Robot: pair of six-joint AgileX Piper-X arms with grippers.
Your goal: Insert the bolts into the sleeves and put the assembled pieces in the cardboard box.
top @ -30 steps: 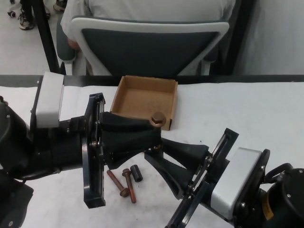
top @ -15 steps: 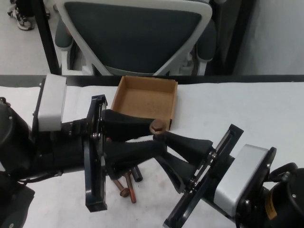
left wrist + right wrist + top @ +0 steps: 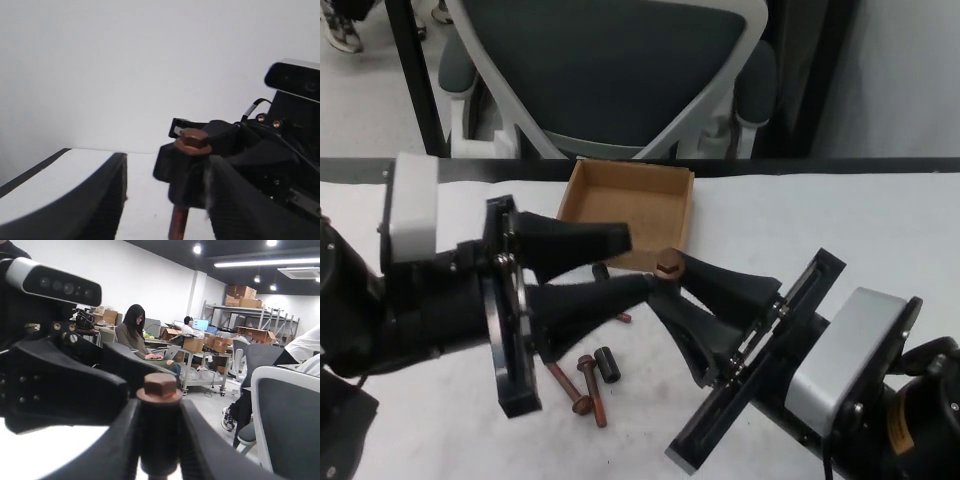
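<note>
My right gripper (image 3: 668,280) is shut on a copper bolt (image 3: 668,264) held upright in a black sleeve (image 3: 157,440), above the bench just in front of the cardboard box (image 3: 582,190). In the left wrist view the bolt's head (image 3: 192,140) sits above the right fingers and its shank (image 3: 177,222) sticks out below. My left gripper (image 3: 638,260) is open, its fingers on either side of the bolt without touching it. Two loose bolts (image 3: 580,388) and a spare black sleeve (image 3: 609,363) lie on the white bench below the left gripper.
The open box stands at the bench's far edge, with an office chair (image 3: 610,70) behind it. A small dark piece (image 3: 600,270) shows between the left fingers, and a copper bit (image 3: 623,318) just below the lower one. White bench surface (image 3: 840,220) stretches to the right.
The left gripper, shut around the bolt a second ago, has opened and drawn back to the left. The right gripper keeps the bolt and has shifted slightly right. The person in the chair has left.
</note>
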